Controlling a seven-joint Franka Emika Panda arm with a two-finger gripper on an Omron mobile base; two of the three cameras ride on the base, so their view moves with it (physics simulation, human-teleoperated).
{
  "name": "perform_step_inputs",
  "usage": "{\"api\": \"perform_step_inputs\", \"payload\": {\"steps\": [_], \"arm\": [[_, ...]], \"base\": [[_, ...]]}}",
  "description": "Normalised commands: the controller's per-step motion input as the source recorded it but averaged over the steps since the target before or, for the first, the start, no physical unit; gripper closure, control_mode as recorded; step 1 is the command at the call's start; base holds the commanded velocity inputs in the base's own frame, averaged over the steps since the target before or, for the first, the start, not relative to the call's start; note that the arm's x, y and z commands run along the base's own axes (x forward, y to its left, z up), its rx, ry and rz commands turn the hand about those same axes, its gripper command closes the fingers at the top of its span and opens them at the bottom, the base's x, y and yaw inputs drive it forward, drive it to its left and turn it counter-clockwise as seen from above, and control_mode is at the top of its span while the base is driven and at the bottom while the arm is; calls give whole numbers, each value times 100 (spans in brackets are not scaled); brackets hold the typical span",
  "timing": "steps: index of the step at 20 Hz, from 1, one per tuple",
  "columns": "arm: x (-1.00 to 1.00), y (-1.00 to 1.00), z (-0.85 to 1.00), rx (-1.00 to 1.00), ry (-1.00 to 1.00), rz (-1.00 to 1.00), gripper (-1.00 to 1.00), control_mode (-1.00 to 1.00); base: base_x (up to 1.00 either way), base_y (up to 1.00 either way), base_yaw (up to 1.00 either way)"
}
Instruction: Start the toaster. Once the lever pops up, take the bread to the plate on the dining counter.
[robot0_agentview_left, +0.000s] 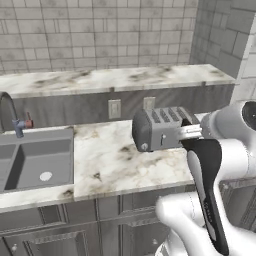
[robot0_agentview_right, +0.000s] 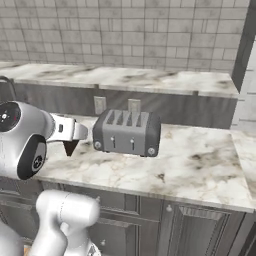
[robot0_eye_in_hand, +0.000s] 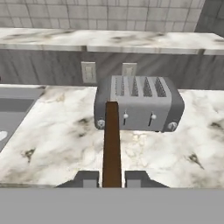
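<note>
The grey toaster (robot0_eye_in_hand: 140, 105) stands on the marble worktop with its slotted top and two small levers facing me. It also appears as the toaster (robot0_agentview_left: 157, 129) and the toaster (robot0_agentview_right: 127, 132) in the base views. My gripper (robot0_eye_in_hand: 112, 178) is shut on the bread (robot0_eye_in_hand: 112, 144), a dark brown slice seen edge-on that reaches toward the toaster's left end. From the right base view, the bread (robot0_agentview_right: 70, 147) hangs below the hand, left of the toaster and apart from it. Behind the toaster runs the dining counter (robot0_agentview_left: 115, 77). The plate is out of view.
A grey sink (robot0_agentview_left: 35, 160) with a faucet (robot0_agentview_left: 10, 112) lies at the left of the worktop. Two wall outlets (robot0_eye_in_hand: 89, 72) sit on the grey panel behind the toaster. Bare marble (robot0_agentview_right: 200, 160) spreads right of the toaster. A tiled wall closes the right side.
</note>
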Motion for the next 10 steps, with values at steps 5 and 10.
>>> {"api": "perform_step_inputs", "payload": {"steps": [5, 10], "arm": [[0, 0, 0, 0, 0, 0, 100, 100], [0, 0, 0, 0, 0, 0, 100, 100]], "base": [[-93, 56, 40], [-21, 43, 93]]}}
